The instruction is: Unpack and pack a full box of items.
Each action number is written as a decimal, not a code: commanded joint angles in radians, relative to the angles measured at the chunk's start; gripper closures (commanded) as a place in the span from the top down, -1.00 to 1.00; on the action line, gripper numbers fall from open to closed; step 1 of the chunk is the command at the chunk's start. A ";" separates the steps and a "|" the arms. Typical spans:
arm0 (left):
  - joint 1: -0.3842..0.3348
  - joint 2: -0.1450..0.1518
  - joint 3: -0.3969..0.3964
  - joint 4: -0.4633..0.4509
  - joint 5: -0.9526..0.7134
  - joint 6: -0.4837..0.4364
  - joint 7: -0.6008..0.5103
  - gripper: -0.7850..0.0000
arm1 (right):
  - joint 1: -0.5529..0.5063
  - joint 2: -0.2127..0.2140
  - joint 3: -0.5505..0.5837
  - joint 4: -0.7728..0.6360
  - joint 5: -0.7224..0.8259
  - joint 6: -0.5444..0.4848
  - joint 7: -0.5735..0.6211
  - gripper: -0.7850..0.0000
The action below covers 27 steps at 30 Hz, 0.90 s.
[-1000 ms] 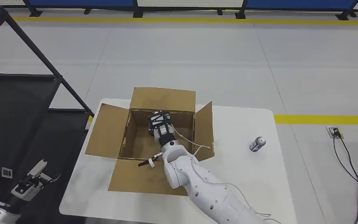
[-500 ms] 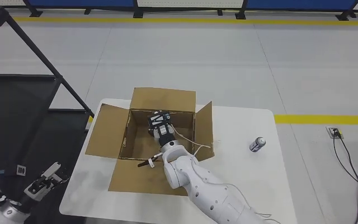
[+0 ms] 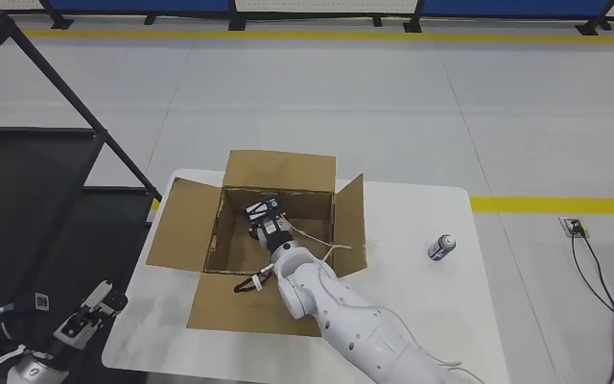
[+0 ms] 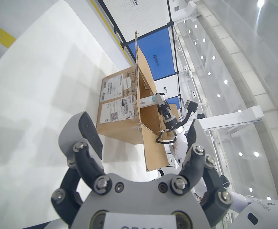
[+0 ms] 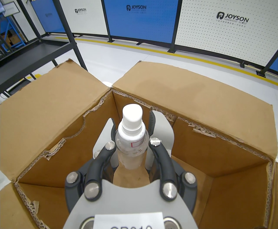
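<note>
Cardboard box stands open on the white table, with the right gripper clamped on a clear spray bottle over its interior. One small can lies out on the table, well apart. Left gripper hangs spread, empty. Looks like packing, still under way.

Shipping labels on box; logos on panels

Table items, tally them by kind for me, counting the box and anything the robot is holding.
Cardboard box: 1
Spray bottle, held in the right tool: 1
Small can: 1
Total: 3
</note>
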 commanded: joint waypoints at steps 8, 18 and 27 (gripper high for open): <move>0.000 0.000 0.000 0.000 0.000 0.000 0.000 1.00 | 0.123 -0.097 -0.015 0.267 0.101 -0.071 0.051 -1.00; 0.000 0.000 0.000 0.000 0.000 0.000 0.000 1.00 | 0.209 -0.175 -0.029 0.460 0.121 -0.146 0.062 -1.00; 0.000 0.000 0.000 0.000 0.000 0.000 0.000 1.00 | 0.264 -0.225 -0.025 0.569 0.132 -0.175 0.128 -1.00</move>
